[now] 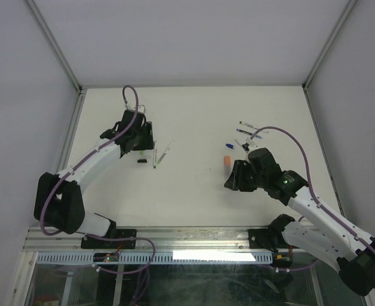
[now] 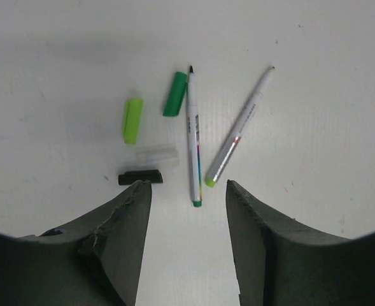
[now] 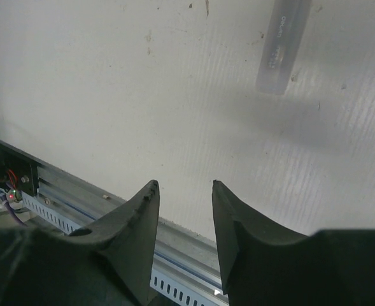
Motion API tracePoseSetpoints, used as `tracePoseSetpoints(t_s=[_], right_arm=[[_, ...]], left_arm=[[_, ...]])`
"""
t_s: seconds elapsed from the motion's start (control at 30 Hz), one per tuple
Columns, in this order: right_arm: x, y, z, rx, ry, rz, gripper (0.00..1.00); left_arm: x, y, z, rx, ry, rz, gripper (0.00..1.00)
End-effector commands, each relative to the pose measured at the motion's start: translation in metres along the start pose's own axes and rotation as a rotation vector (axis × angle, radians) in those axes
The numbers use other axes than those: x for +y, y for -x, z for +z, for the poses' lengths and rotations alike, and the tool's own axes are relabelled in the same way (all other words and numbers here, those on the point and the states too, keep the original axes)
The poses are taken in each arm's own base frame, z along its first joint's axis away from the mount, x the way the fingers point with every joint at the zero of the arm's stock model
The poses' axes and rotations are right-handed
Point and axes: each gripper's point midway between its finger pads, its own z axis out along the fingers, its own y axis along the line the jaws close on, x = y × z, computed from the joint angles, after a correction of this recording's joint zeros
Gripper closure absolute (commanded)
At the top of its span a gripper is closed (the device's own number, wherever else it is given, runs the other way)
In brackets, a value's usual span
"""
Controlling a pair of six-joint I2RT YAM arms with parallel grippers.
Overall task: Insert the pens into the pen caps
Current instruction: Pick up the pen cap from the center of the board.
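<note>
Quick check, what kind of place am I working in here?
Probably a lab test cell: a white table walled by plain panels on aluminium framing, with pens and caps laid out.

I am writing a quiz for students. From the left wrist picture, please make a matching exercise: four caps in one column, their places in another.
1. lime green cap
2. dark green cap
3. black cap
4. clear cap

a. lowest of the four
b. between the lime and black ones
c. beside the tip of the white pen
d. above the clear one, left of the dark green

Pairs: 1-d, 2-c, 3-a, 4-b
</note>
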Motion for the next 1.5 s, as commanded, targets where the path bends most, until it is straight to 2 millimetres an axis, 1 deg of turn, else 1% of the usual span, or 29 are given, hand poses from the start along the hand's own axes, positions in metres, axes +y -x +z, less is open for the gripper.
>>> tracePoseSetpoints(t_s=[0.0, 0.13, 0.27, 0.43, 0.53, 0.7, 0.9, 1.13, 1.47], right_arm=[[0.012, 0.002, 0.005, -0.007, 0.073, 0.005, 0.6], [0.01, -0.003, 0.01, 0.005, 0.072, 0.006, 0.61], [0.008, -0.004, 0.016, 0.015, 0.071, 0.002, 0.62], [0.007, -0.006, 0.024, 0.036, 0.064, -0.012, 0.62], [0.007, -0.006, 0.029, 0.048, 0.066, -0.021, 0.62], [0.008, -0.005, 0.034, 0.059, 0.066, -0.027, 0.62], [0.008, -0.006, 0.038, 0.065, 0.066, -0.021, 0.63], [0.008, -0.006, 0.04, 0.069, 0.066, -0.014, 0.63], [0.009, -0.011, 0.043, 0.085, 0.075, -0.003, 0.63]], left_arm=[[-0.006, 0.044, 0.027, -0.043, -0.055, 0.054, 0.5], [0.003, 0.057, 0.055, -0.007, -0.047, 0.053, 0.56], [0.011, 0.06, 0.077, 0.025, -0.041, 0.074, 0.58], [0.018, 0.053, 0.1, 0.09, -0.03, 0.134, 0.59], [0.016, 0.047, 0.108, 0.121, -0.052, 0.154, 0.59], [0.021, 0.037, 0.116, 0.155, -0.04, 0.185, 0.6], [0.029, 0.028, 0.117, 0.182, -0.012, 0.209, 0.61], [0.023, 0.022, 0.12, 0.202, -0.053, 0.215, 0.63], [0.015, 0.019, 0.12, 0.213, -0.104, 0.213, 0.64]])
